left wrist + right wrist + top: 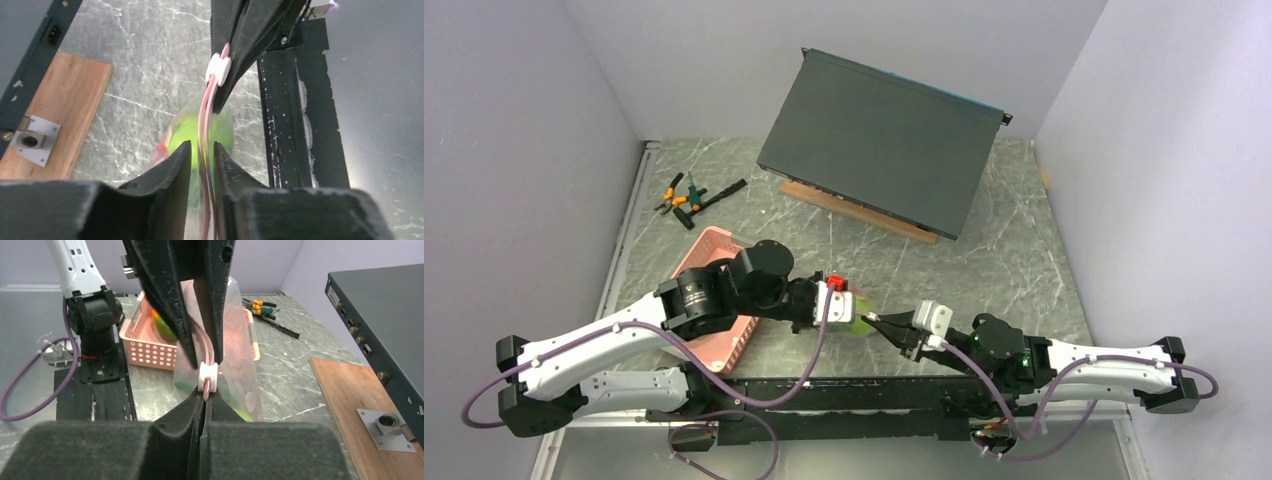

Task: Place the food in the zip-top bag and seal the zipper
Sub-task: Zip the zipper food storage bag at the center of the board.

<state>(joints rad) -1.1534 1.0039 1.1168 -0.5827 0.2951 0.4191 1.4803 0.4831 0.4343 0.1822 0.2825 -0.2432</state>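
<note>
The clear zip-top bag hangs between both grippers above the table, seen from above as a green patch. Inside it is food: a bright green apple, green pieces and red ones. The pink zipper carries a white slider. My right gripper is shut on the zipper's end, right beside the slider. My left gripper straddles the zipper farther along, jaws slightly apart, the strip loose in the gap. An orange-green mango lies in the pink basket.
The pink slotted basket sits left of the bag, under my left arm. A dark equipment case on a wooden board fills the back. Orange-handled pliers lie at the back left. A black rail runs along the near edge.
</note>
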